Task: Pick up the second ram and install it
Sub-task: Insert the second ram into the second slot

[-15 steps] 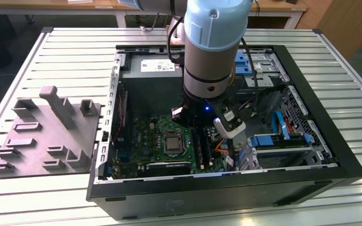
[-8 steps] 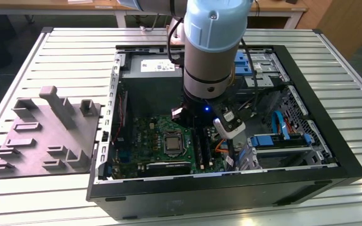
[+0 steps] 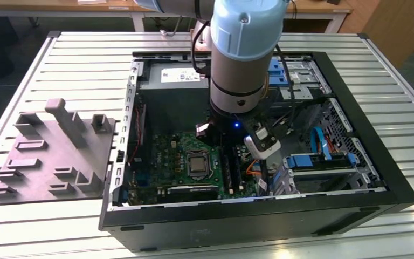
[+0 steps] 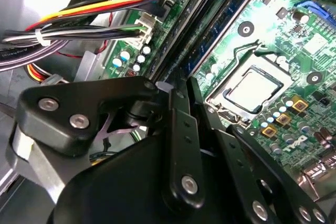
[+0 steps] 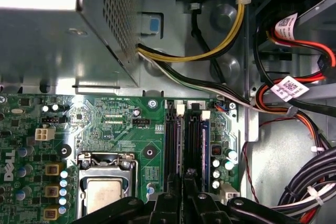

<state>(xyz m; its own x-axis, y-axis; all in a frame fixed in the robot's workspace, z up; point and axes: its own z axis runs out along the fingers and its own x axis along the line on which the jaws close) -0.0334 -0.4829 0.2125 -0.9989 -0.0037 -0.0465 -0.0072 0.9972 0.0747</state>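
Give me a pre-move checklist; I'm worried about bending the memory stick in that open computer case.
1. Gripper lined up with the memory slots: ok; it hangs directly over them, beside the processor socket.
2. Second ram lying along a slot: ok, in the second wrist view.
3. Second ram fully seated: cannot tell.
4. Slot end latches closed: cannot tell.
5. Cables off the slots: ok; the bundle lies to one side.
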